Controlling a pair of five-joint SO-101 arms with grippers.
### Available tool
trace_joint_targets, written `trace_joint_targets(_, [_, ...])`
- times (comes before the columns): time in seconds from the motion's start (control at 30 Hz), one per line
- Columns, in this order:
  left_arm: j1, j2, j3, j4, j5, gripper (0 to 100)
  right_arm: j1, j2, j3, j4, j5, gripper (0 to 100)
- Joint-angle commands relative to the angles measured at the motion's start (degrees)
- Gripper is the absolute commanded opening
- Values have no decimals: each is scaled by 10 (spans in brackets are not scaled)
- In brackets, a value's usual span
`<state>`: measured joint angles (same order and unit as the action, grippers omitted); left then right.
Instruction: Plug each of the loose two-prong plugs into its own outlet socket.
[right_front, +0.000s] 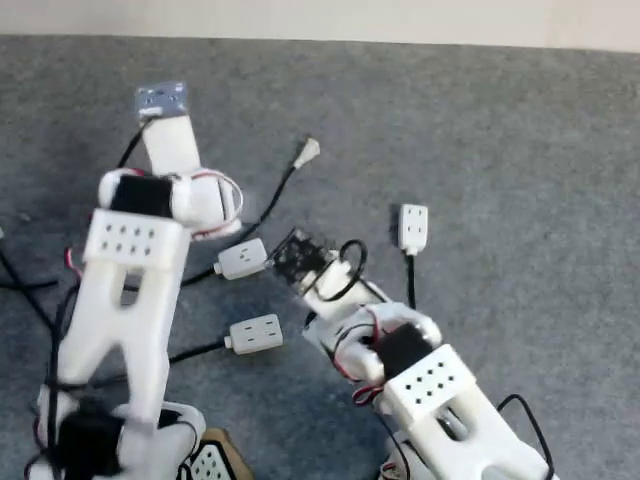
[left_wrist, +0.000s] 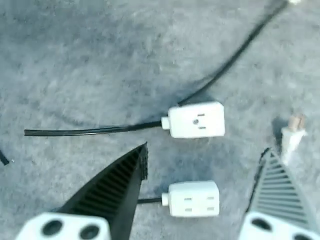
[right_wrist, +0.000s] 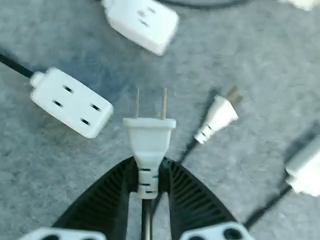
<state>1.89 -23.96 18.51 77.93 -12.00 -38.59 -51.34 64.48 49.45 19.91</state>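
The right jaws (right_wrist: 149, 164) hold a plug (right_wrist: 149, 132) tight by its neck. Its two prongs stick straight out in front. Its black cord (right_wrist: 146, 220) runs back between the jaws. Just ahead and off to one side, a long socket (right_wrist: 72, 102) lies on the grey bench (right_wrist: 250, 50). Close by on the other side lies a loose plug (right_wrist: 217, 116). Farther ahead is a second socket (right_wrist: 141, 20).

The left jaws (left_wrist: 206, 150) are spread wide over the bench with nothing in them.

I think the step now is to push the held plug into a socket. To do it well, the prongs must line up with one pair of slots. The plug should go in straight, not tilted. The socket lies loose on the bench and may slide away. So a slow, steady push looks best, and the free jaws could help hold the socket.

Every socket face I can see has empty slots. No plug is in one yet.
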Motion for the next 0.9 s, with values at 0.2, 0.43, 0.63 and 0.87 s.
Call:
trace_joint_targets(0.2, [13,-219,161,-49,-4,344,-31,33,58,-94,-40,5])
trace_joint_targets(0.43, [12,-355,327,-132,4,347,-31,37,59,-94,-41,5])
trace_joint_targets(0.63, [12,-436,429,-196,55,345,-31,38,59,-95,-42,5])
trace_joint_targets(0.87, [-20,-456,436,-192,55,345,-31,38,59,-92,-40,5])
